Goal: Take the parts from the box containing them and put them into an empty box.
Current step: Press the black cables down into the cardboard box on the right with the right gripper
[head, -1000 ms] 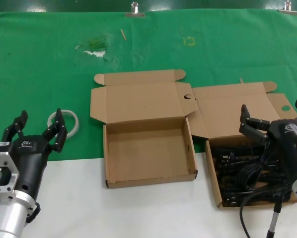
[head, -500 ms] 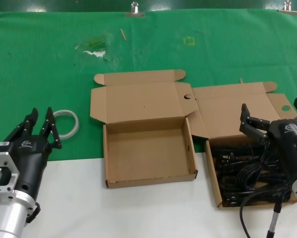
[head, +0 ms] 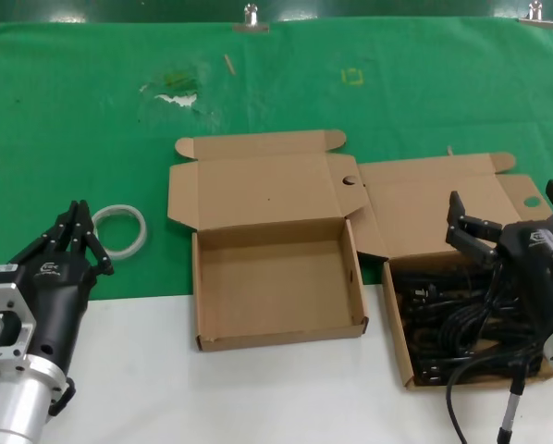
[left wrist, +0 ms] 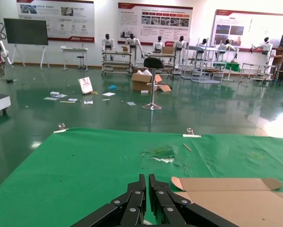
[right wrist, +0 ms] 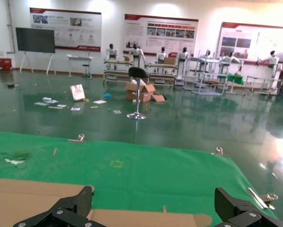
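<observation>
Left gripper [head: 76, 235]: at the worktop's near left edge, over the seam of white surface and green cloth; jaws clenched together with nothing between them, seen also in the left wrist view [left wrist: 147, 194].
Tape ring [head: 117, 228]: a white ring flat on the green cloth, just right of the left gripper's fingers.
Green cloth [head: 276, 83]: covers the far part of the worktop, clipped along its far edge, with a scuffed pale patch [head: 175, 91] towards the left.
White worktop [head: 258, 388]: the bare near strip, under the front edges of both boxes.
Empty box [head: 275, 282]: centre, squarish brown cardboard tray, lid folded back flat on the cloth with two rounded ear tabs; nothing inside.
Box of cords [head: 399, 324]: close to the empty box's right side, lid laid back, a round hole near its far right corner.
Power cords [head: 443, 324]: black, tangled in the right-hand tray, partly hidden by the right arm.
Right gripper [head: 512, 220]: above the far end of the cord box; jaws released and spread wide, holding nothing, wide apart too in the right wrist view [right wrist: 151, 213].
</observation>
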Robot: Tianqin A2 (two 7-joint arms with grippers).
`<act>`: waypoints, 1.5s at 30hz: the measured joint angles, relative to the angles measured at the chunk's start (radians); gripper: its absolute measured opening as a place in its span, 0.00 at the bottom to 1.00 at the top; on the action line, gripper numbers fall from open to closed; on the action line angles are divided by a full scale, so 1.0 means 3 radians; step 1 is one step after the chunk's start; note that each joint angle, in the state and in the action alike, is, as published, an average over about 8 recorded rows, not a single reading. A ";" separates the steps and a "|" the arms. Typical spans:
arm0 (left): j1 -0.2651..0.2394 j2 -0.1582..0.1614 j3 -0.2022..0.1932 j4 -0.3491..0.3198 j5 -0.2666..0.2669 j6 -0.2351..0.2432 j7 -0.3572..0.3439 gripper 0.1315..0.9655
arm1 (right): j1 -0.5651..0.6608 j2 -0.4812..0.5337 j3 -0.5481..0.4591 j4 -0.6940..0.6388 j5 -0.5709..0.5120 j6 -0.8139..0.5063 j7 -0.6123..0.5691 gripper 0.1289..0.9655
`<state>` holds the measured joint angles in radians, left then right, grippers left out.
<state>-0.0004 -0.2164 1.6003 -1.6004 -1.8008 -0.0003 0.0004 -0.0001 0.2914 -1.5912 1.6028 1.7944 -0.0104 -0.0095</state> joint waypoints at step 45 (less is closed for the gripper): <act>0.0000 0.0023 -0.0002 0.0000 0.0002 0.0002 0.0000 0.03 | 0.1346 0.1642 -0.0511 -0.1145 0.0362 -0.2208 -0.0701 1.00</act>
<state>-0.0004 -0.2096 1.5997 -1.6004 -1.8004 0.0003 0.0003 0.4037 0.7840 -1.7443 1.2592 1.9031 -0.6728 -0.2198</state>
